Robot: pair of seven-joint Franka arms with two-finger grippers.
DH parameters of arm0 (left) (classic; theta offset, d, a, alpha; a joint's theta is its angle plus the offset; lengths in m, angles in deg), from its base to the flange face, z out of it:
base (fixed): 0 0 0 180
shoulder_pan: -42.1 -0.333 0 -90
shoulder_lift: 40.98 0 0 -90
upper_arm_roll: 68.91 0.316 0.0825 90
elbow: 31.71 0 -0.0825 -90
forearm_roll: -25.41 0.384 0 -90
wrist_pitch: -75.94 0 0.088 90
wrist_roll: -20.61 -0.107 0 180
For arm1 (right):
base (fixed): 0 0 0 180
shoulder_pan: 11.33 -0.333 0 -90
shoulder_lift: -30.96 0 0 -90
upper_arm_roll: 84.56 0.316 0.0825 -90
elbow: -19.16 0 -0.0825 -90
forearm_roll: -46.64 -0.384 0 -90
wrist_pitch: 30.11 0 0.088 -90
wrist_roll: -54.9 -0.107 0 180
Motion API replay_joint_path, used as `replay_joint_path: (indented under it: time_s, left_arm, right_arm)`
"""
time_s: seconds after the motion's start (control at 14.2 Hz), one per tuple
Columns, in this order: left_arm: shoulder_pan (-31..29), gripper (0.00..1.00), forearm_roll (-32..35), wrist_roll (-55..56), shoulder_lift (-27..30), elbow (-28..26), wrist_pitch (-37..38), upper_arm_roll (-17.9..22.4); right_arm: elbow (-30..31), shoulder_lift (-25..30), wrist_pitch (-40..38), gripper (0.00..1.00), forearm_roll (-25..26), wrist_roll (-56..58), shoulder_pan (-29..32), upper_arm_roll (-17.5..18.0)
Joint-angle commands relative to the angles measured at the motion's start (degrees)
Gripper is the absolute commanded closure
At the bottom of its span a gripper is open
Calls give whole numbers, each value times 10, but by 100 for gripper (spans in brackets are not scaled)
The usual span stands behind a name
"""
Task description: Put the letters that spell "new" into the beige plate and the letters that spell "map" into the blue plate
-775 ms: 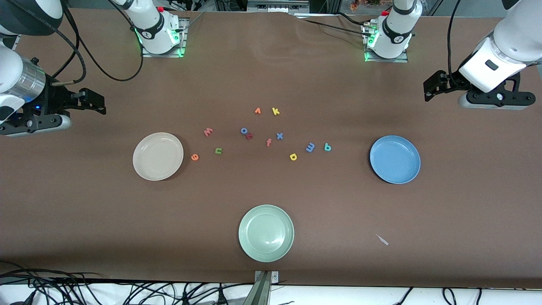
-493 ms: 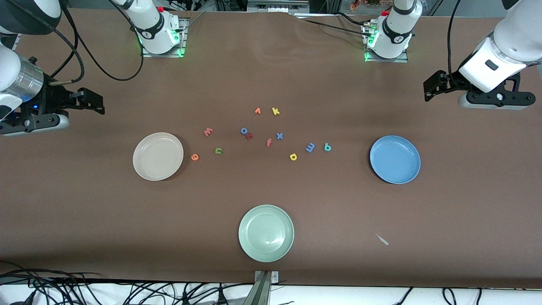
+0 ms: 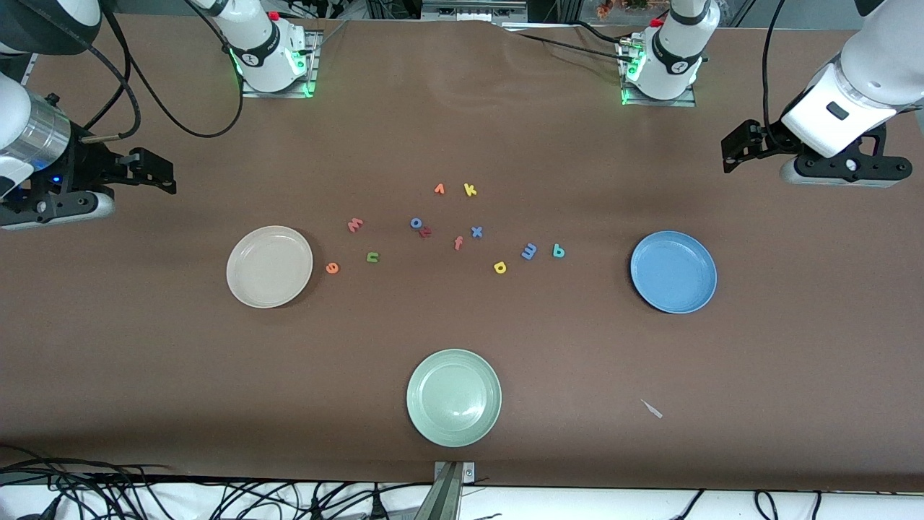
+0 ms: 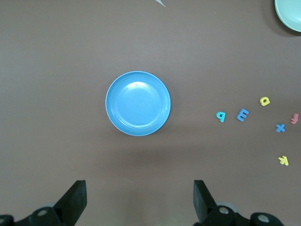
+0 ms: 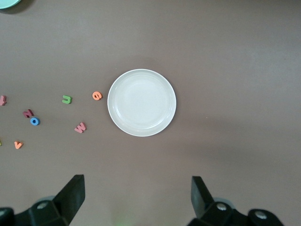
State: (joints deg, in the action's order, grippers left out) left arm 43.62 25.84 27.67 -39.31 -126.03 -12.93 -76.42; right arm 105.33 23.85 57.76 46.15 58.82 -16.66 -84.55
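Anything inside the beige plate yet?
Nothing: the beige plate is bare across its whole inside in both views, nothing covering it. The orange e lies on the table beside its rim.

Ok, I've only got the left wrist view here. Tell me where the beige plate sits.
Observer: The beige plate sits toward the right arm's end of the table, with nothing in it.
Operator: Now give me the "new" letters.
Observer: The orange e, green n and pinkish w lie on the table beside that plate, none in it.
Operator: Report the right gripper.
Observer: The right gripper hangs over the table at that end, fingers open, holding nothing.
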Motion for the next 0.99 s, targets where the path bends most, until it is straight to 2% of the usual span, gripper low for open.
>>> replay_joint_path:
  time_s: [0.0,0.92]
  left_arm:
    - [0,0,-3,-12,-5,14,11,-1]
    - [2,0,-2,-10,-5,14,9,-2]
  right_arm:
    - [5,11,5,0,-3,-10,-1,-1]
    - [8,8,11,0,-9,-10,-2,3]
